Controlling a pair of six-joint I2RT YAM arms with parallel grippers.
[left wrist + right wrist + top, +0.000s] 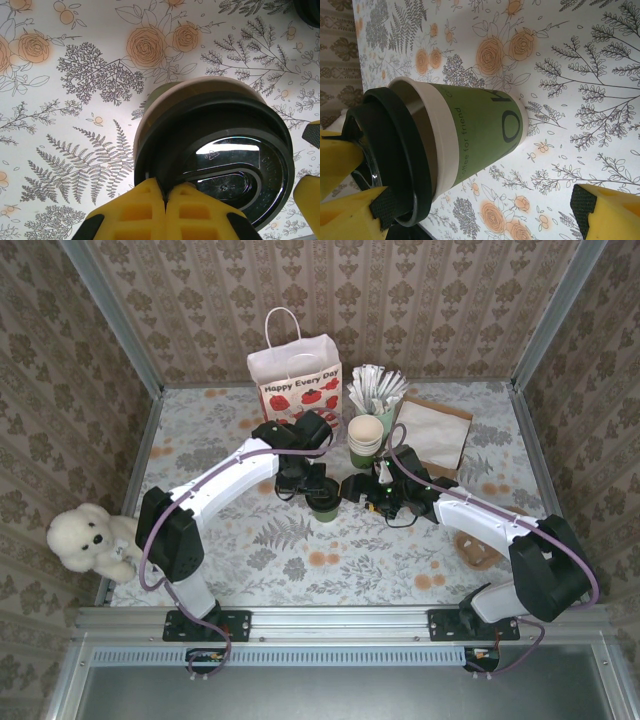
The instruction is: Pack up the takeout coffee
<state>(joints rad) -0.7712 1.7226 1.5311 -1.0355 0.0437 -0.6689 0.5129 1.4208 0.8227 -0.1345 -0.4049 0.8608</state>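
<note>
**Left gripper (164,192) nips the lid's lip on a cup in front of the gift bag**

Its yellow fingers are pressed together on the near edge of the black lid (225,150), which sits cocked on the green cup (480,125). One side is down over the mouth, while the cream rim shows bare on the other. The cup stands upright on the table (260,560), long axis vertical, a little in front of the gift bag (297,375), toward the arm bases.

The right gripper (480,205) holds nothing. Its jaws are spread wide just beside the cup, on the side away from the left arm, and level with the cup wall. Both arms are at the cup: the left is on it from above, the right is alongside.

Judging from this, the lid needs pressing flat before any carry, and the open right jaws are placed to steady the cup.

The left wrist itself lies between the cup and the bag, so the straight path to the bag's mouth is blocked, and the bag's upright handles crowd that mouth. Just right of the bag stand a stack of lidless cups (366,435) and a bundle of stir sticks (375,388), close enough to be knocked. A brown paper sack (437,432) lies further right of the bag.
</note>
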